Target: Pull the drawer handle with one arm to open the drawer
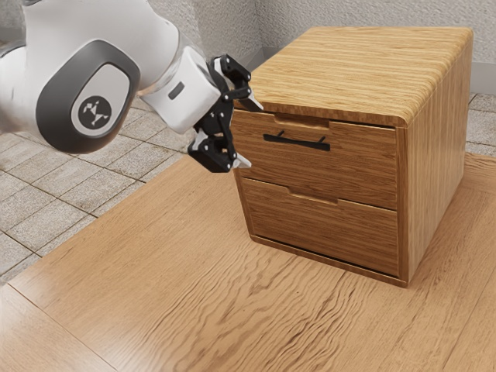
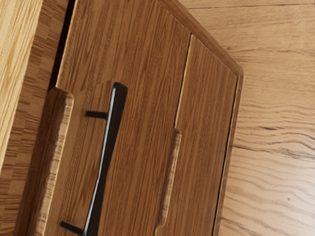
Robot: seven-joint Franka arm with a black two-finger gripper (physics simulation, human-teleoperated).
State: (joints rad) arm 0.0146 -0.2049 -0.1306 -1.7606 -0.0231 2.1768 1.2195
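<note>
Black two-finger claw (image 1: 249,133) gapes wide near the slim black bar handle (image 1: 296,142), seemingly ready to straddle it.

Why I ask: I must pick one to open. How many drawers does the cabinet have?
2. The upper drawer, bearing the black handle, is under the cabinet top; the lower drawer is directly below it.

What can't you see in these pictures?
- Inside the top drawer: exterior view, its wooden front hides it.
- One end of the handle: wrist view, cut off by the picture's edge.
- The arm's base: exterior view, cut off at the left edge.
</note>
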